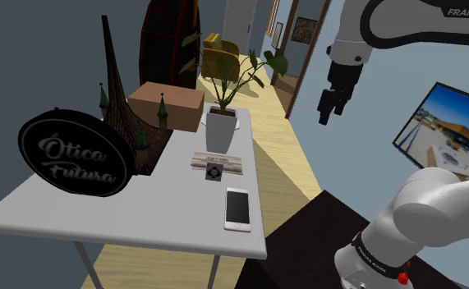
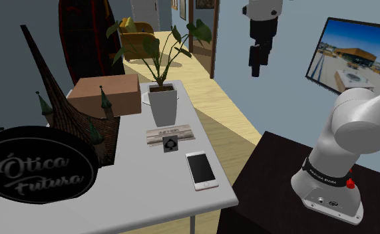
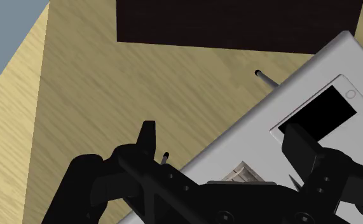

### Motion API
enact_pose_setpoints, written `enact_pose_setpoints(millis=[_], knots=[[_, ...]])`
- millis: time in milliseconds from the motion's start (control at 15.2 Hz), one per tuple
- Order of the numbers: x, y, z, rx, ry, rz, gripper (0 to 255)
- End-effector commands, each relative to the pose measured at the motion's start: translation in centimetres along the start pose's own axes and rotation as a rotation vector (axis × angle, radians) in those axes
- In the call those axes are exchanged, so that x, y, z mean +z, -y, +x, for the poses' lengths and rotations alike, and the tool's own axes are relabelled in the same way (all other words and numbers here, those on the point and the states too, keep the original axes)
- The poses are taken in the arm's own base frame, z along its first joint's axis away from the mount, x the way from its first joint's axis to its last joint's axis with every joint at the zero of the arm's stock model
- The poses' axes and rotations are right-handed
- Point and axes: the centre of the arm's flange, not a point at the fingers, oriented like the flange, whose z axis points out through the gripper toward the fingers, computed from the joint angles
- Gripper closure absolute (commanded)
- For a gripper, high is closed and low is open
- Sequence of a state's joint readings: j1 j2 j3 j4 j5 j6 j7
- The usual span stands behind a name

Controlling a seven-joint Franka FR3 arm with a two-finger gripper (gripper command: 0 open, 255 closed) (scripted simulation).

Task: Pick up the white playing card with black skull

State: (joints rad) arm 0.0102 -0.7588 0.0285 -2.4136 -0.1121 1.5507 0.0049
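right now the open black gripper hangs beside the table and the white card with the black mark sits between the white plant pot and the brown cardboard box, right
Not the box: in the shoulder view the white card with the black mark sits between the white plant pot and the white smartphone. The open black gripper does hang beside the table.

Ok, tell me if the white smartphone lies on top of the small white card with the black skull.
No: the white smartphone lies on the white table, apart from the small white card.

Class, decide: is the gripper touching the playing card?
Apart. The shoulder view shows the gripper in mid-air, far from the playing card on the table.
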Motion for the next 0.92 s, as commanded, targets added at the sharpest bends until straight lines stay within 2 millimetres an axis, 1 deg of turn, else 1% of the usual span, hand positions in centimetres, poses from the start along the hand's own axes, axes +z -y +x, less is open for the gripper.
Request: enact_pose_setpoints(millis=[0, 396, 858], knots=[[0.0, 0.0, 0.0, 0.0, 0.0, 0.0, 0], [4.2, 5.1, 3.6, 0.154, 0.009, 0.037, 0], [9.0, 10.5, 8.7, 0.333, 0.02, 0.08, 0]])
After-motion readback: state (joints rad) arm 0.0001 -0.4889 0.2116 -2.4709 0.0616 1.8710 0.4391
